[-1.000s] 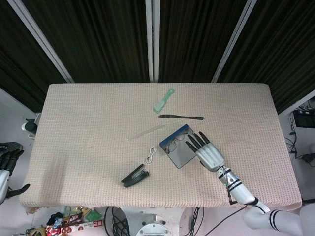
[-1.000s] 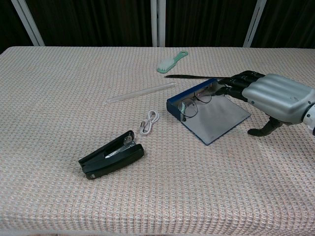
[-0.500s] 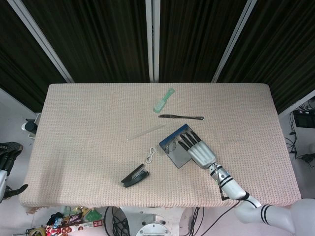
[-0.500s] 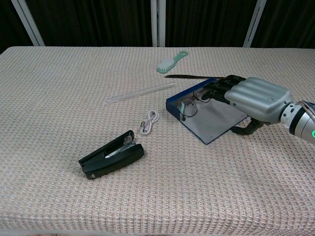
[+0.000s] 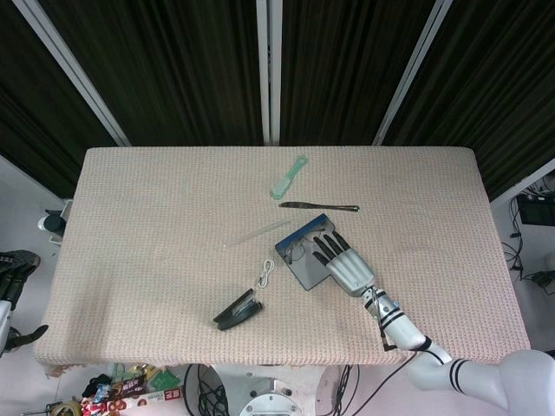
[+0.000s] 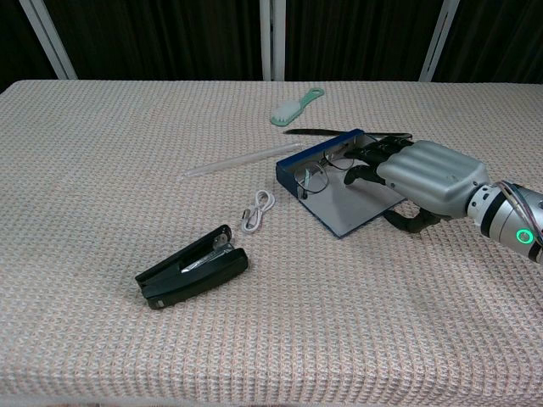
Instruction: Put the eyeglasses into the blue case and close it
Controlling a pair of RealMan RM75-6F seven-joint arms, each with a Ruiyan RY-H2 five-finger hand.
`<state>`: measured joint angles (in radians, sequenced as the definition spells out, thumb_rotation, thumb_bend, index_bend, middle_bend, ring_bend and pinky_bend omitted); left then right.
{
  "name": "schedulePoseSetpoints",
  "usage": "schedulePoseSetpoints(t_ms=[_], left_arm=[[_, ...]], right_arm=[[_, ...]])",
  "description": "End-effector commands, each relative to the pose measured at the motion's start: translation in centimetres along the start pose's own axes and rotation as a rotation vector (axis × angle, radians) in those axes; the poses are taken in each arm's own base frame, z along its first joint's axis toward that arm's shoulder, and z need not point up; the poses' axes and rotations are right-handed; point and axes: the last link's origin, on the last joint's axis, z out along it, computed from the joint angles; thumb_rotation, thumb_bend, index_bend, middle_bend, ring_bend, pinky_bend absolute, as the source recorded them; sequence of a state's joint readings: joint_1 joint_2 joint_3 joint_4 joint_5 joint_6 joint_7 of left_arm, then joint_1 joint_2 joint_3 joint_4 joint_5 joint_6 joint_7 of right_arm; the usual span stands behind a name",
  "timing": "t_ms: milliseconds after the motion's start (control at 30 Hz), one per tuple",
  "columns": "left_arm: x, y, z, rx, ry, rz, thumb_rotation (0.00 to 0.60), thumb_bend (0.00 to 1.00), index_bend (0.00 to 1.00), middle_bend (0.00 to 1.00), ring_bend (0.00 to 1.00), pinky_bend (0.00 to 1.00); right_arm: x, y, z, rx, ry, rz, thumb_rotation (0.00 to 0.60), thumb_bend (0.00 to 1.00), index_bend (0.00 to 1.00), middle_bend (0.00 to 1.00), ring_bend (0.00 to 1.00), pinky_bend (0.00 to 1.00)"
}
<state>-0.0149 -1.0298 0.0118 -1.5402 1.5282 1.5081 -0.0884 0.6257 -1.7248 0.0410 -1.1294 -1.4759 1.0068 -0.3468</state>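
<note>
The right robot hand (image 5: 345, 264) lies flat across the open blue case (image 5: 301, 258) holding eyeglasses (image 5: 300, 252).

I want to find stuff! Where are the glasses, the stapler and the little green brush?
glasses (image 6: 316, 175), chest view, on a lens.
stapler (image 6: 193, 266), chest view, on its black top.
brush (image 6: 286, 111), chest view, on its head.

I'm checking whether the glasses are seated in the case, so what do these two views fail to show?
- Right hand fingertips, both views: whether they touch the eyeglasses is unclear; the hand covers them.
- Blue case, both views: the hand hides the far right of its open interior.
- Eyeglasses, head view: too small to judge seating.
- Left hand, head view: cut off by the edge; pose unreadable.
</note>
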Motion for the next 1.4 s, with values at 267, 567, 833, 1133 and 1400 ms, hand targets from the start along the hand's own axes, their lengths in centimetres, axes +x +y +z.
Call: schedulePoseSetpoints(t_ms=[267,567,833,1133,1400], left_arm=[[0.1,-0.1,-0.1,0.005,0.002,-0.003,0.6,0.07,0.09,0.09,0.09,0.24],[-0.1,-0.2,-0.2,0.008,-0.001,-0.006,0.6,0.07,0.09,0.08,0.09,0.24],[-0.2,-0.1,-0.4,0.008,-0.003,-0.008,0.6,0.07,0.09,0.08,0.09,0.24],[-0.1,-0.4,-0.5,0.013,0.0,-0.012,0.6,0.07,0.09,0.08,0.09,0.25],[0.0,-0.4,-0.4,0.009,0.006,-0.02,0.6,0.07,0.09,0.08,0.09,0.25]], right_arm=[[0.4,-0.3,0.7,-0.035,0.08,0.036,0.6,0.35,0.38,0.0,0.0,0.0],[0.6,0.0,1.5,-0.05,0.122,0.043,0.6,0.41,0.53,0.0,0.0,0.0],[1.5,-0.4,2.7,-0.043,0.2,0.048,0.6,0.47,0.7,0.0,0.0,0.0],[1.6,-0.1,2.9,-0.05,0.201,0.064,0.6,0.5,0.97,0.01,0.0,0.0],[2.7,1.2,-0.4,-0.069,0.217,0.09,0.6,0.5,1.0,0.01,0.0,0.0]])
